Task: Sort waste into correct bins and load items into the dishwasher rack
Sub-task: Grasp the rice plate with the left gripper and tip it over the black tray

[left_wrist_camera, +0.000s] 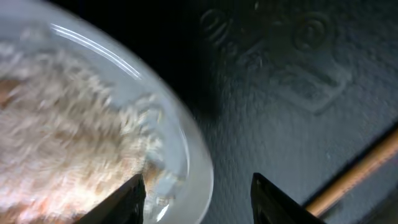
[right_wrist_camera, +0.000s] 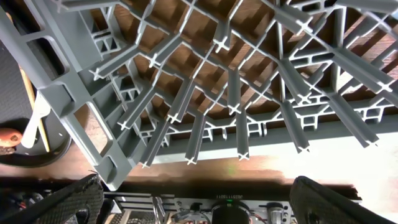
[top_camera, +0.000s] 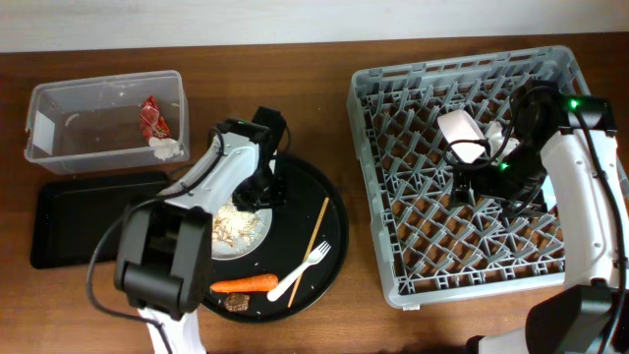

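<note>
We see the left gripper (left_wrist_camera: pixel 200 199) with jaws parted astride the rim of the white plate (left_wrist_camera: pixel 196 158), one finger over the rice (left_wrist_camera: pixel 68 124), the other over the round black tray (left_wrist_camera: pixel 298 81). The right gripper (right_wrist_camera: pixel 199 200) is spread wide over the dishwasher rack (right_wrist_camera: pixel 186 93).

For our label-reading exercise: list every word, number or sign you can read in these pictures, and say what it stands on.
Nothing is legible.
Embossed marks on the large round black plastic tray: blurred, unreadable.
Any print on the red shiny snack wrapper in the clear rectangular plastic tub: too small.
</note>
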Action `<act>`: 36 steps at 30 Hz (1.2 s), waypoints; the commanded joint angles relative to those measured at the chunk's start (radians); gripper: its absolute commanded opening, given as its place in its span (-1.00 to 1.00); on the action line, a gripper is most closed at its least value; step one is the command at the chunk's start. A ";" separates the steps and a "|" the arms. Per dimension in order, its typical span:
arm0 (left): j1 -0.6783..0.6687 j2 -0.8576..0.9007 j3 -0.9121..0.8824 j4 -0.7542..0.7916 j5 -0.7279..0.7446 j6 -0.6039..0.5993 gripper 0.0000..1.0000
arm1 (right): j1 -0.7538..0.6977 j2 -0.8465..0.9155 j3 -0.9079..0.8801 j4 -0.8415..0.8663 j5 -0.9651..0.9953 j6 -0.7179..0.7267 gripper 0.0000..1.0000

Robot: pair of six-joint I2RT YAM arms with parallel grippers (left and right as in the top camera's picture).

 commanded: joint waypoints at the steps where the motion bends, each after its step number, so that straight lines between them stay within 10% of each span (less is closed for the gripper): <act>1: -0.021 0.056 -0.008 0.031 -0.004 -0.010 0.06 | -0.002 -0.015 -0.004 0.001 -0.016 -0.003 0.97; 12: -0.073 0.121 -0.008 0.046 -0.069 -0.010 -0.99 | -0.002 -0.015 -0.004 0.005 -0.016 -0.003 0.98; 28: -0.086 0.085 0.354 -0.408 -0.349 -0.085 -0.99 | -0.002 -0.015 -0.004 0.004 -0.016 -0.003 0.97; 36: 0.054 -0.071 0.356 -0.398 -0.359 -0.034 -0.99 | -0.002 -0.015 -0.004 0.004 -0.016 -0.003 0.97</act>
